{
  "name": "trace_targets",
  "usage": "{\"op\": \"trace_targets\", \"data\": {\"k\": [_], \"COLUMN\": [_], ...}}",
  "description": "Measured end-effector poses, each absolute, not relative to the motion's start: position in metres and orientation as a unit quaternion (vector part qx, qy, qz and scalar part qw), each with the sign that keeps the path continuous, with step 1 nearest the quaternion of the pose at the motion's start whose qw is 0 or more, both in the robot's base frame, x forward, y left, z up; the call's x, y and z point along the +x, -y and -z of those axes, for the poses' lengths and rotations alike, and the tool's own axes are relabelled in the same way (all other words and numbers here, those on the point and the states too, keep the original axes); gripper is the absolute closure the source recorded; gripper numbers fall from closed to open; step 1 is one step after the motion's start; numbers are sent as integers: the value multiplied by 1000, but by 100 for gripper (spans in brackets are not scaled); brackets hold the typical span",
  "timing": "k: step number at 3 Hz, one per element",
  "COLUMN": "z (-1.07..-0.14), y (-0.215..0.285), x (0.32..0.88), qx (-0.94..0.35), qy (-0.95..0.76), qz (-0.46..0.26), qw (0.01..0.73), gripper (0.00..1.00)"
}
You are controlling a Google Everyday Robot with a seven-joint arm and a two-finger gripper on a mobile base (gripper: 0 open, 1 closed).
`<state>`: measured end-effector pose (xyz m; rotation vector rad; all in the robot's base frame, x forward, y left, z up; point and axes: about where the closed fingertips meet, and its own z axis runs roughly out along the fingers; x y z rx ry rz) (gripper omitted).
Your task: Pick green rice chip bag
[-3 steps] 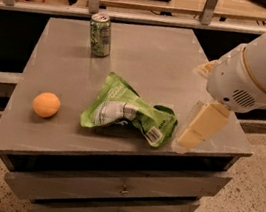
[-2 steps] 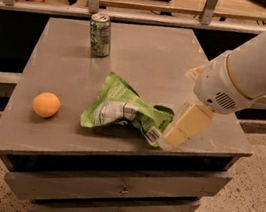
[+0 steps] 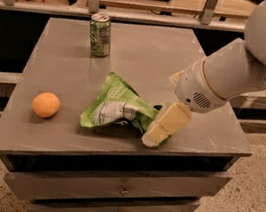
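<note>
Grey drawer cabinet point(image 3: 108, 190) on speckled floor point(image 3: 249, 198). On grey matte top point(image 3: 146, 54), near front edge: crumpled bright-green foil chip bag point(image 3: 117, 110). Cream gripper point(image 3: 152, 137) on its 3 o'clock end, grip state: open. Round orange fruit point(image 3: 46, 104) at bag's 9 o'clock, green-white drink can point(image 3: 100, 34) at 11. Metal railing point(image 3: 137, 17) behind.

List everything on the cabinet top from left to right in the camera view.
From the left: orange fruit → green-and-white drink can → green rice chip bag → gripper, down at the bag's right end.
</note>
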<state>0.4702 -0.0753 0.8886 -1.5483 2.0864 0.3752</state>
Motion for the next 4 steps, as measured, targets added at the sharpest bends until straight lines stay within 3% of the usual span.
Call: {"op": "trace_targets", "data": {"k": [1,2,4], "z": [-876,-867,-865], "y": [64,58,52], "x": [482,492,501], "qx": [-577,-583,-607], "qy": [-762,-756,-734], "qz": [-143,-144,-138], "qw": [256,261,273], "gripper": [0,17,64]}}
